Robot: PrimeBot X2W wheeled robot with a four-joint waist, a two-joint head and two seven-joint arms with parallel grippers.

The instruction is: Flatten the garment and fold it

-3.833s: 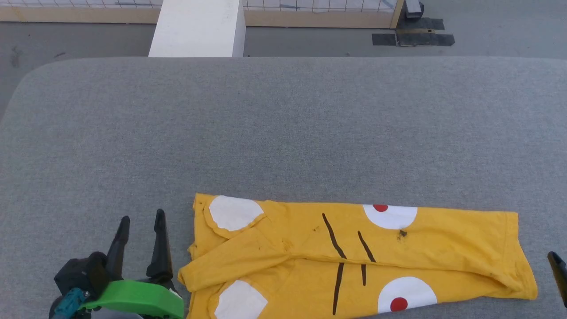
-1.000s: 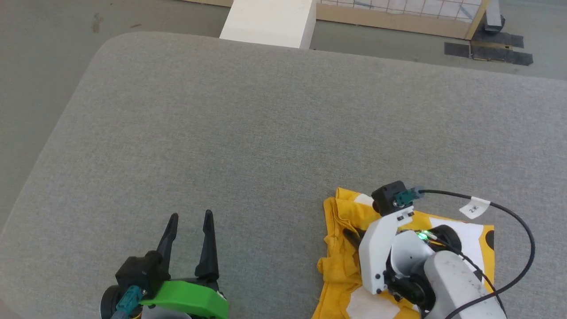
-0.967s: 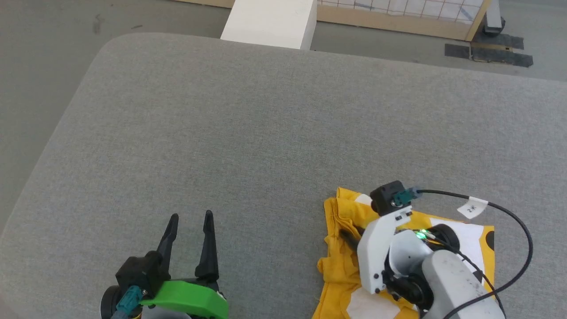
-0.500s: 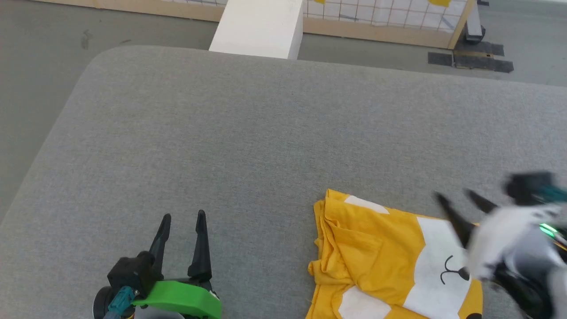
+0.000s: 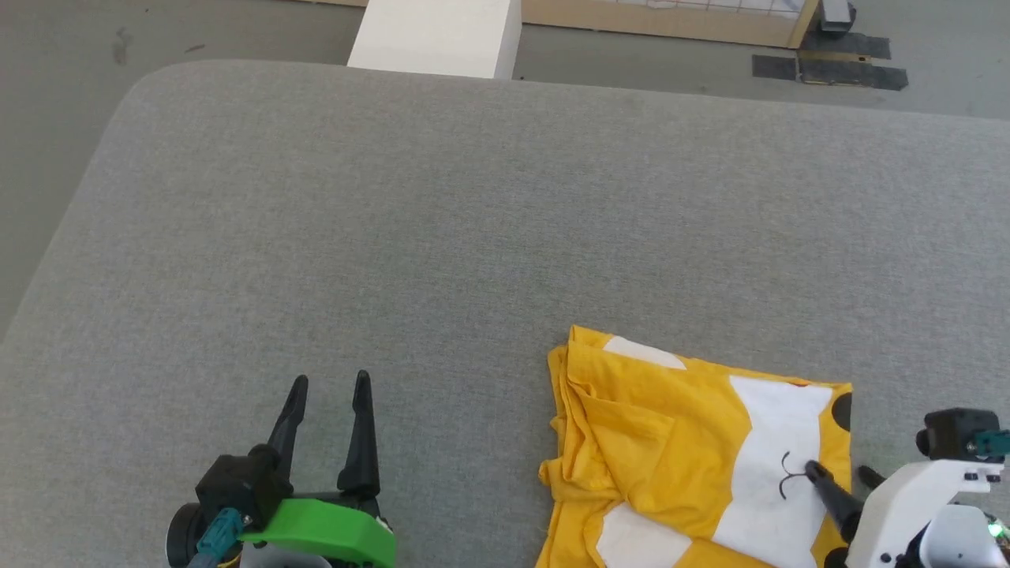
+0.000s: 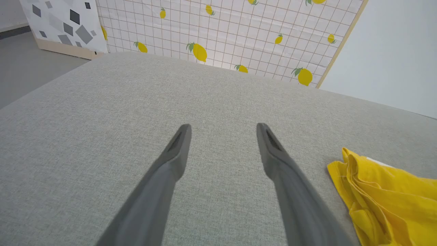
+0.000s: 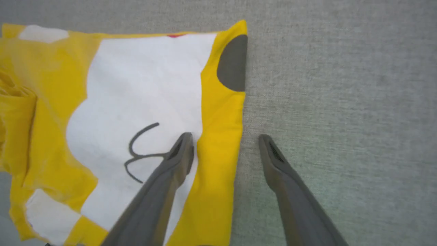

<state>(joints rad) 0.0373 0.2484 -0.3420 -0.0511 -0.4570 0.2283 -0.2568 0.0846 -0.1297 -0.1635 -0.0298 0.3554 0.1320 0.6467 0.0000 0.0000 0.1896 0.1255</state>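
Right arm [image 5: 907, 501] low, jaws wide astride the garment [image 5: 671, 426] edge; left arm [image 5: 316, 532] aside, jaws wide, empty

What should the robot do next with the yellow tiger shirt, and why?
Probably close the right end effector on the right edge of the garment and move that edge. The left side is rumpled in loose layers, while the right side lies smooth. The left end effector hangs open over bare grey cushion; the right end effector is open, astride the right edge.
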